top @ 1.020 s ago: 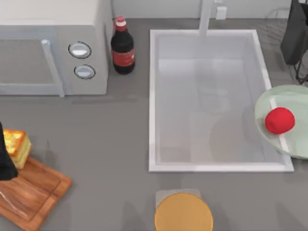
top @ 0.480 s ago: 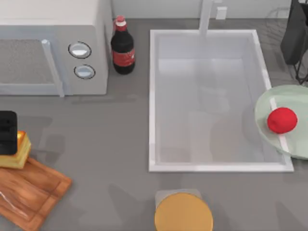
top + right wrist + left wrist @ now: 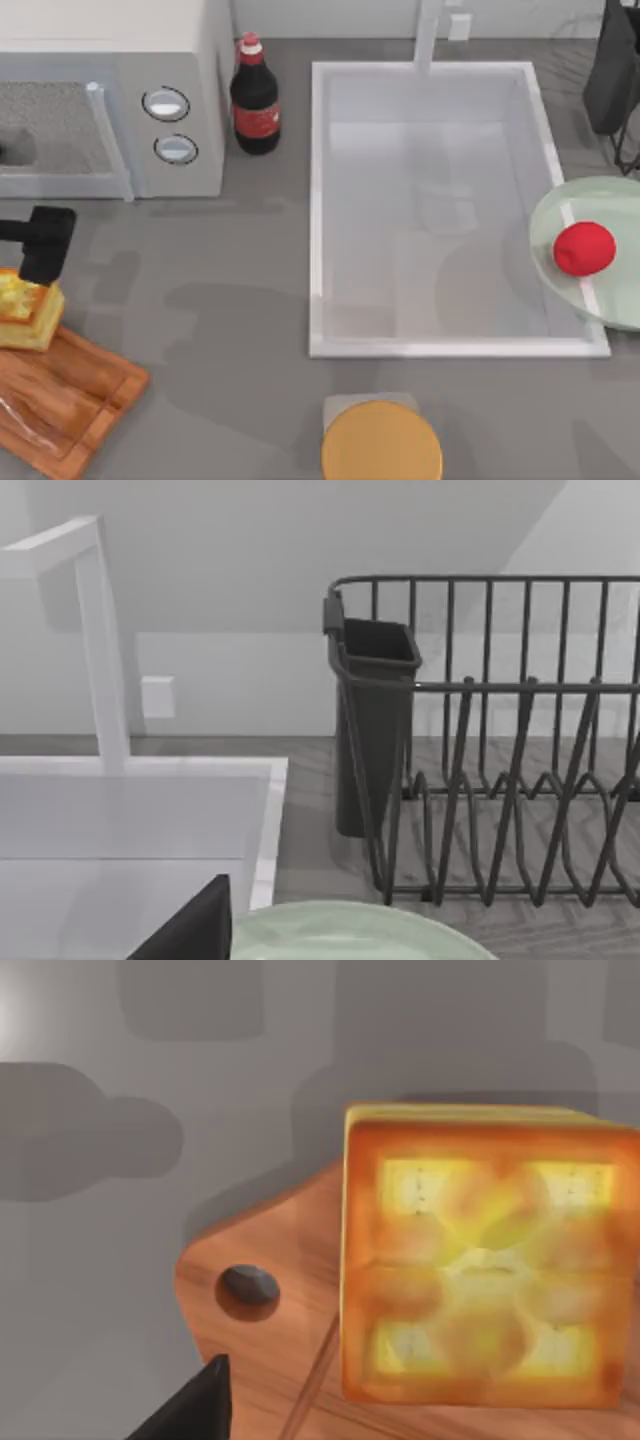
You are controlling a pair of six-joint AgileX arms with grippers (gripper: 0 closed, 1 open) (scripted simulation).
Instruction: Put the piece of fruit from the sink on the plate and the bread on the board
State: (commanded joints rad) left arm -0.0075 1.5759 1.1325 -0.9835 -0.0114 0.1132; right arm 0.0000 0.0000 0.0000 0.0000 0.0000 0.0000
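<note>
Now the left gripper (image 3: 42, 240) hovers empty above the bread (image 3: 27, 310).

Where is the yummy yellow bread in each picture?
Top view: the bread sits at the far left edge, on the wooden board's upper corner.
Left wrist view: bread is seen close up.
Right wrist view: not there.
Shared landmark: the board.

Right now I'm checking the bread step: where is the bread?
In the top view the bread sits at the table's left edge, on the board's upper corner, just below the left gripper.
</note>
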